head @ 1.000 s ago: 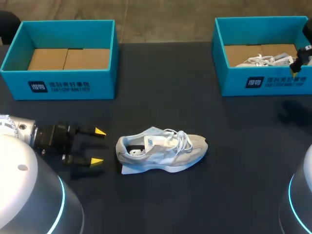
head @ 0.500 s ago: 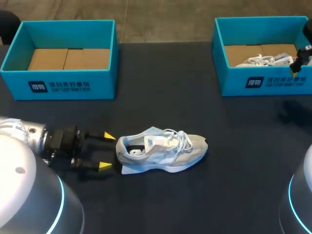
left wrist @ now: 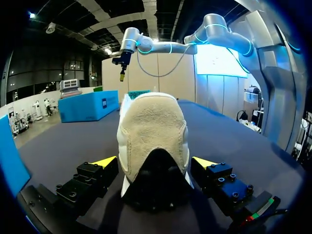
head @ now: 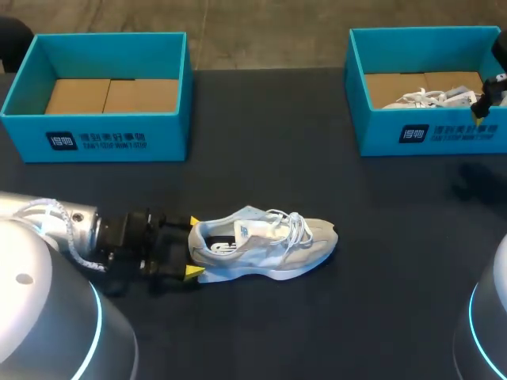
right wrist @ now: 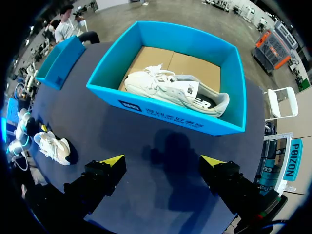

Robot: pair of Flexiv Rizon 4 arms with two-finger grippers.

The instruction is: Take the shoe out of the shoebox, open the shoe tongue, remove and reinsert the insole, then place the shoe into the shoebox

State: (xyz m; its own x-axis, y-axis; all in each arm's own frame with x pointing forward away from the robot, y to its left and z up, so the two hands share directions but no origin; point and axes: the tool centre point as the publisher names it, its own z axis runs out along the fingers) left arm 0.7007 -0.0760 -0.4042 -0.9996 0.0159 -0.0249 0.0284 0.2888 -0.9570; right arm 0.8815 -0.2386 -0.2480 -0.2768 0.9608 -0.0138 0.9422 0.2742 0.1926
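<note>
Shoe [head: 265,241] heel sits between the wide-spread fingers of left claw [left wrist: 154,161], not gripped.
Toe hidden behind heel in left wrist view; right claw [right wrist: 163,160] wide too.

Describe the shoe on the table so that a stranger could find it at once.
On the dark table, in front of two bright blue cardboard shoeboxes, lies a pale grey laced sneaker. Its heel sits inside the open, yellow-tipped left hand. Unlike the other white sneaker, it is outside any box.

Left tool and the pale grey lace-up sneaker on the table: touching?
Cannot tell. In the left wrist view the pale grey lace-up sneaker has its heel between the left tool's yellow tips, but any gap is too thin to judge. The head view is no clearer.
</note>
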